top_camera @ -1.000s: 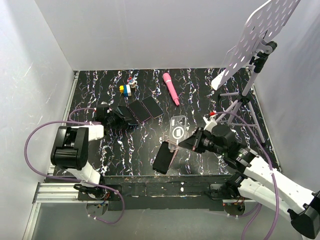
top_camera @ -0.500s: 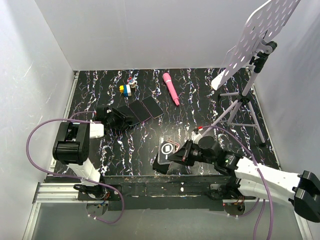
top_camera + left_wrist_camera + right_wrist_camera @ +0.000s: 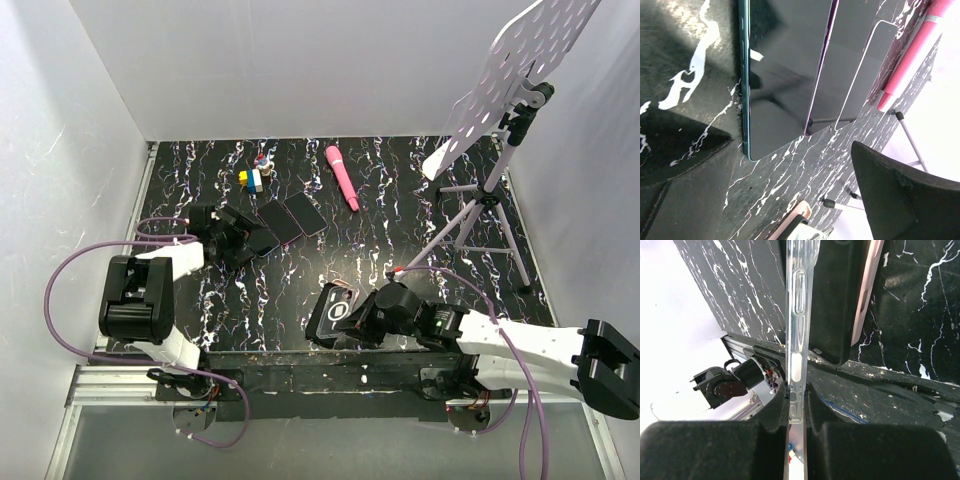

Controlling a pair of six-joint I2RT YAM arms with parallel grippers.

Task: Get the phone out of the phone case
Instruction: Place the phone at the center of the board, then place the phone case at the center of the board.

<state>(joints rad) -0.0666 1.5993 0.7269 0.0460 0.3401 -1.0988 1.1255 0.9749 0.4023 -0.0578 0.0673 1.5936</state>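
The pale pink phone case (image 3: 342,287) lies at the table's front edge with a black phone (image 3: 317,325) case against it. In the right wrist view the other case shows as a black slab, with the pink case's rim (image 3: 867,290) beside it. My right gripper (image 3: 358,318) (image 3: 796,390) is shut on a clear case with a ring mark (image 3: 338,308) (image 3: 797,300), held edge-on just over the black case. My left gripper (image 3: 243,243) (image 3: 780,170) stands open and empty beside a row of bare dark phones (image 3: 280,223) (image 3: 780,75).
A pink wand (image 3: 342,178) (image 3: 915,55) lies at the back. Small coloured blocks (image 3: 255,178) stand behind the row of phones. A tripod with a perforated white panel (image 3: 485,205) fills the right side. White walls close the table in.
My left gripper opened and let go of the teal-edged phone at the end of the row. My right arm brought the clear case down and left, over the black and pink cases.
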